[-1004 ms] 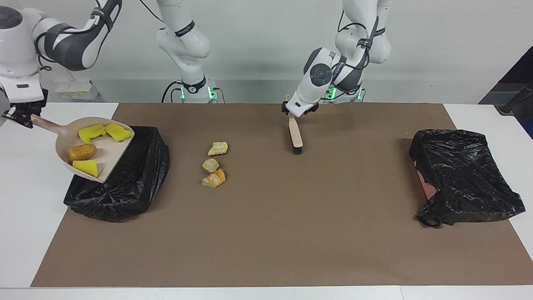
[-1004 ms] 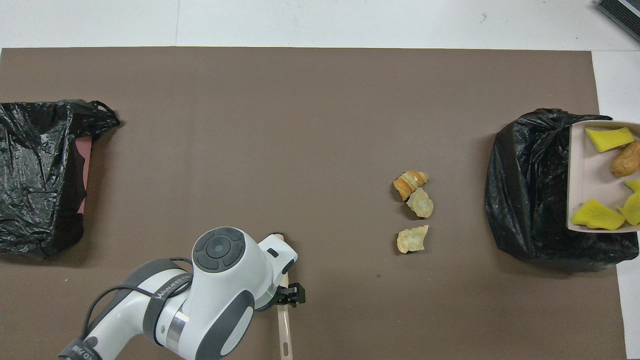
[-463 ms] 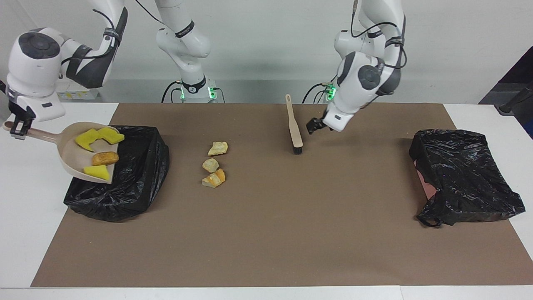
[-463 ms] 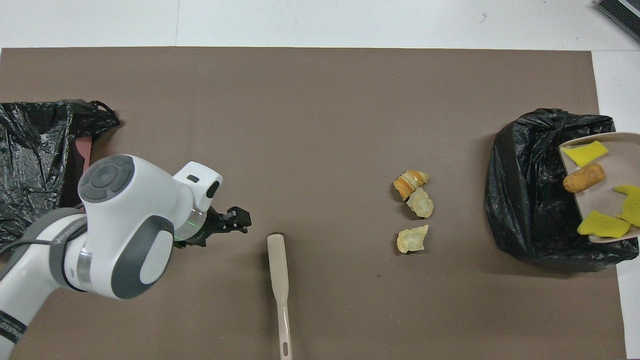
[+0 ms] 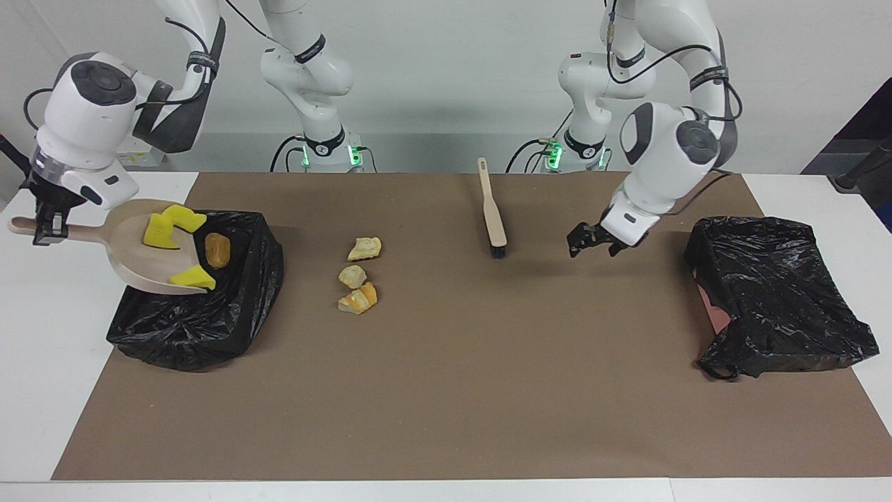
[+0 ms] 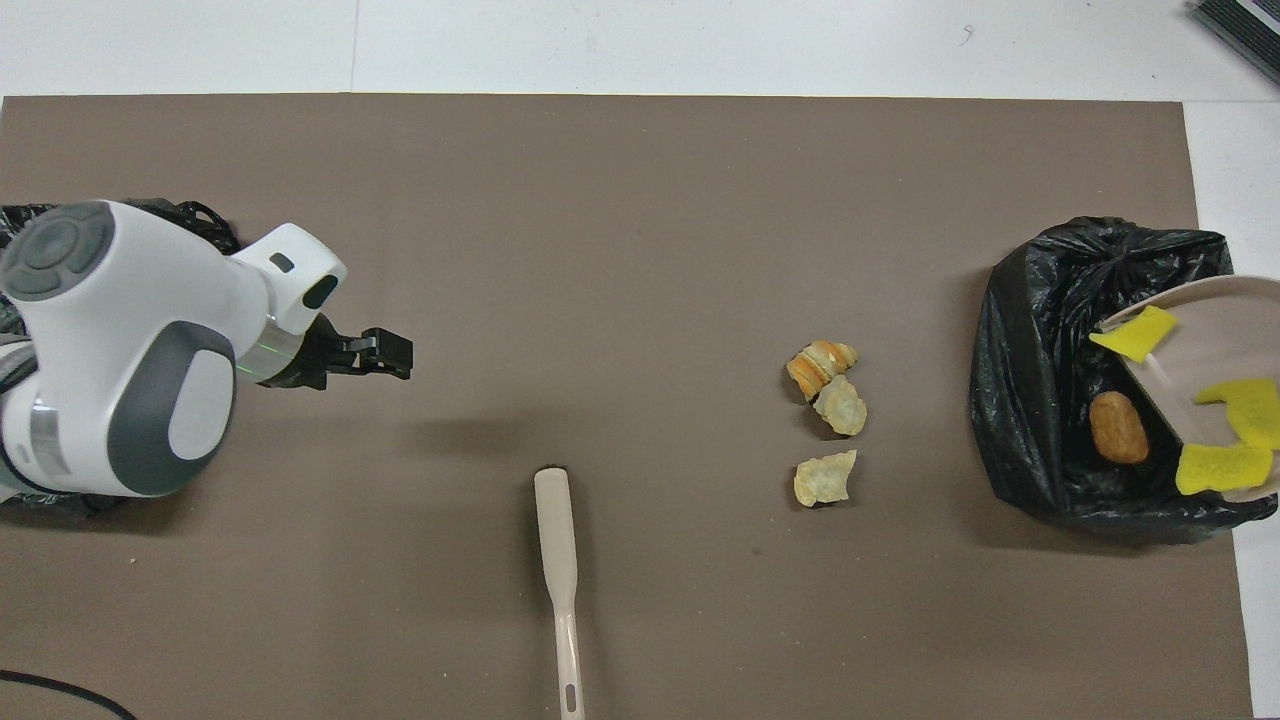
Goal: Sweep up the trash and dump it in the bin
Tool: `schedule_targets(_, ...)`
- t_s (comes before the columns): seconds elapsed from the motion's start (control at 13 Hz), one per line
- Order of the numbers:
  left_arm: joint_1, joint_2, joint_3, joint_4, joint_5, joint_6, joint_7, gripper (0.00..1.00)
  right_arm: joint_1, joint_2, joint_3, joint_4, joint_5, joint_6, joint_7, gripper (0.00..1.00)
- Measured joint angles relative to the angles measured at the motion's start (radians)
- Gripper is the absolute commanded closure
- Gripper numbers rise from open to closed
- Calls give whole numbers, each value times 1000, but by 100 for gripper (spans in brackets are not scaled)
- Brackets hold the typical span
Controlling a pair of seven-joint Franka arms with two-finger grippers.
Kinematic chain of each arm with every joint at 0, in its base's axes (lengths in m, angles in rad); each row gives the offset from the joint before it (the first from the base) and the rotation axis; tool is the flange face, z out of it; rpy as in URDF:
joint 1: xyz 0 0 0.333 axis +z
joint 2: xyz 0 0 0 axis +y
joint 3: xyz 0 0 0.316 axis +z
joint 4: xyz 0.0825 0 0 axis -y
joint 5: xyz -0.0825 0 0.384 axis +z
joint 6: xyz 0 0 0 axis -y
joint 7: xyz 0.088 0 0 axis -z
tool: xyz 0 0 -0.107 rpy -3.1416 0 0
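Trash in the dustpan: three bright yellow sponge bits [image 5: 164,230] lie on the tilted beige dustpan [image 5: 132,261], one at its lower lip, right over the bin.
Orange-brown lump: the orange-brown lump [image 5: 217,249] is off the dustpan's lip and over the mouth of the black bag; whether it already rests on the bag cannot be told.
Trash on the mat: three pale crumbly chunks [image 5: 358,275] lie in a short row on the brown mat [image 5: 446,390], between the bin and the brush, each just beside the next.
Bin: the black-bagged bin [image 5: 202,314] sits at the right arm's end of the table, under the dustpan.
Dustpan: raised and tipped down toward the bin, its handle pointing away from the table's middle.
Right pincer: the right pincer [image 5: 45,226] is pressed together on the dustpan's handle, up in the air over the white table [image 5: 42,362] edge beside the bin.
Brush: the brush [image 5: 492,213] lies flat on the mat, bristles pointing away from the robots, handle toward them, touched by nothing.
Left pincer: the left pincer [image 5: 592,240] is spread wide and holds nothing; it hangs over bare mat between the brush and the second bag.
Second bag: another black-bagged bin [image 5: 773,293] sits at the left arm's end of the table, well apart from the trash.
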Motion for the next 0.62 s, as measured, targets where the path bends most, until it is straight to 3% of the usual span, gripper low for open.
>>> schedule_targets(0.31,118,11,0,119,65,-1,190,0,15,1,1,-2,-79,15,41,100)
schedule_targets(0.62,127,12,-2,227,155,-98,208,0,30,-12,1,-7,-168,4,102,100)
